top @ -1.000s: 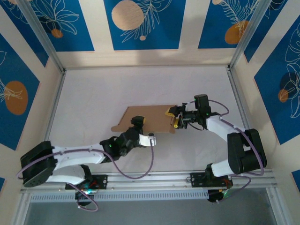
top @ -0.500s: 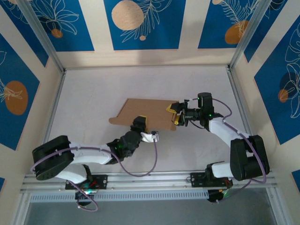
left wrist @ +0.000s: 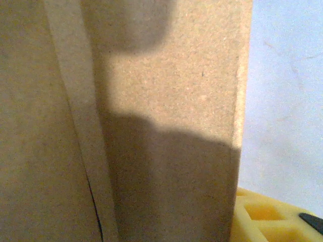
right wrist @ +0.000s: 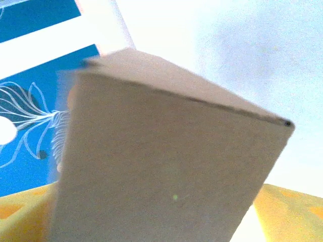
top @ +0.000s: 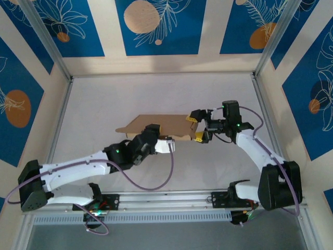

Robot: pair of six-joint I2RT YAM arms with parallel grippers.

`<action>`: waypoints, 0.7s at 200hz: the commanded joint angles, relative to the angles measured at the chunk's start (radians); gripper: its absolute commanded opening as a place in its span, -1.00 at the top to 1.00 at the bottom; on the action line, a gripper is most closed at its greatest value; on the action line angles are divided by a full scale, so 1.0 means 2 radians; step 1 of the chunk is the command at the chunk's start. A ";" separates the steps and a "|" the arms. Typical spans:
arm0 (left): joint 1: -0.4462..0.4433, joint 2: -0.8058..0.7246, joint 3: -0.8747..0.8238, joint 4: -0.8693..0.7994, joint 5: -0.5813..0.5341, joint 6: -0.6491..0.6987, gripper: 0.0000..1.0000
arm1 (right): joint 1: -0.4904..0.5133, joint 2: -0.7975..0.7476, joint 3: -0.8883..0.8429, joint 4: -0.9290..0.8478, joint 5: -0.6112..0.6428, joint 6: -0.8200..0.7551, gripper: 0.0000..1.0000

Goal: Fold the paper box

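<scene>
From the near edge of the counter (top: 114, 99) the left arm reaches forward and to the right. The left pincer (top: 152, 133) is clamped on the near edge of the paper box (top: 166, 125). In the left wrist view the brown cardboard (left wrist: 166, 101) is pressed right up to the lens. One yellow finger (left wrist: 262, 217) shows at the sheet's lower right corner.

The box lies about mid-counter between the two arms, as a mostly flat brown sheet with a rounded tab at its left end. The right pincer (top: 198, 126) is at the box's right end with its yellow fingers spread apart, one on the far side of that edge and one on the near side. From the right wrist a cardboard flap (right wrist: 166, 171) stands between the fingers (right wrist: 290, 206), with a gap beside it.

Beyond the box the pale counter runs bare to a back wall (top: 156, 26) of blue panels with leaf drawings.
</scene>
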 commanded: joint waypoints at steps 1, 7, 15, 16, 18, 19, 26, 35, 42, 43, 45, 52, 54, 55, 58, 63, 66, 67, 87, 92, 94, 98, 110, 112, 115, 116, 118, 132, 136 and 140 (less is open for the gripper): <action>0.006 0.009 0.080 -0.206 0.055 -0.084 0.09 | -0.005 -0.038 0.034 -0.144 0.053 -0.100 -0.89; 0.006 0.018 0.099 -0.238 0.067 -0.094 0.09 | -0.005 -0.045 0.038 -0.164 0.069 -0.115 -0.90; 0.007 0.031 0.122 -0.274 0.079 -0.104 0.08 | -0.005 -0.052 0.039 -0.182 0.080 -0.129 -0.90; 0.007 0.033 0.125 -0.279 0.080 -0.106 0.08 | -0.006 -0.053 0.039 -0.183 0.081 -0.130 -0.90; 0.008 0.038 0.131 -0.287 0.082 -0.108 0.07 | -0.005 -0.055 0.039 -0.186 0.083 -0.134 -0.90; 0.008 0.039 0.132 -0.291 0.083 -0.109 0.07 | -0.005 -0.055 0.039 -0.187 0.084 -0.135 -0.90; 0.009 0.054 0.153 -0.320 0.093 -0.114 0.05 | -0.005 -0.060 0.039 -0.198 0.094 -0.145 -0.90; 0.012 0.073 0.180 -0.355 0.106 -0.119 0.02 | -0.004 -0.069 0.036 -0.211 0.111 -0.156 -0.89; 0.013 0.089 0.200 -0.379 0.117 -0.123 0.02 | -0.003 -0.076 0.033 -0.217 0.120 -0.165 -0.89; 0.014 0.091 0.203 -0.382 0.118 -0.124 0.01 | -0.003 -0.077 0.033 -0.218 0.122 -0.166 -0.88; 0.014 0.096 0.209 -0.389 0.120 -0.126 0.01 | -0.003 -0.079 0.033 -0.220 0.125 -0.170 -0.88; 0.017 0.111 0.226 -0.407 0.131 -0.130 0.01 | -0.002 -0.085 0.036 -0.234 0.138 -0.181 -0.87; 0.018 0.115 0.230 -0.412 0.134 -0.131 0.01 | -0.002 -0.086 0.038 -0.239 0.142 -0.185 -0.86; 0.018 0.117 0.232 -0.414 0.136 -0.132 0.01 | -0.001 -0.087 0.039 -0.241 0.144 -0.187 -0.86; 0.019 0.122 0.237 -0.420 0.142 -0.132 0.00 | -0.001 -0.089 0.041 -0.250 0.151 -0.192 -0.85; 0.021 0.130 0.244 -0.427 0.149 -0.132 0.00 | -0.001 -0.094 0.047 -0.262 0.164 -0.201 -0.84; 0.022 0.135 0.248 -0.430 0.154 -0.132 0.00 | -0.001 -0.098 0.050 -0.268 0.170 -0.206 -0.84; 0.022 0.136 0.249 -0.431 0.155 -0.132 0.00 | -0.001 -0.099 0.052 -0.270 0.172 -0.208 -0.83; 0.031 0.166 0.266 -0.448 0.183 -0.130 0.02 | 0.002 -0.130 0.076 -0.302 0.209 -0.244 -0.71; 0.033 0.173 0.270 -0.452 0.190 -0.129 0.01 | 0.004 -0.138 0.082 -0.306 0.214 -0.255 -0.65; 0.035 0.176 0.272 -0.453 0.193 -0.129 0.02 | 0.006 -0.142 0.084 -0.308 0.219 -0.259 -0.63; 0.037 0.182 0.275 -0.455 0.197 -0.128 0.02 | 0.009 -0.148 0.089 -0.313 0.227 -0.267 -0.57; 0.044 0.199 0.285 -0.460 0.213 -0.128 0.03 | 0.023 -0.160 0.103 -0.325 0.247 -0.292 -0.28; 0.046 0.201 0.286 -0.461 0.217 -0.128 0.03 | 0.026 -0.161 0.105 -0.327 0.250 -0.296 -0.23; 0.048 0.204 0.289 -0.462 0.222 -0.127 0.03 | 0.030 -0.162 0.109 -0.329 0.256 -0.303 -0.17; 0.048 0.205 0.290 -0.463 0.224 -0.127 0.03 | 0.033 -0.163 0.110 -0.331 0.258 -0.305 -0.14; 0.050 0.207 0.291 -0.463 0.227 -0.127 0.03 | 0.038 -0.163 0.112 -0.334 0.263 -0.309 -0.11; 0.059 0.220 0.299 -0.467 0.255 -0.116 0.02 | 0.070 -0.159 0.130 -0.355 0.300 -0.339 -0.01; 0.061 0.223 0.301 -0.468 0.261 -0.112 0.02 | 0.082 -0.158 0.133 -0.359 0.310 -0.347 -0.03; 0.062 0.225 0.302 -0.468 0.267 -0.110 0.01 | 0.095 -0.158 0.133 -0.359 0.319 -0.362 -0.04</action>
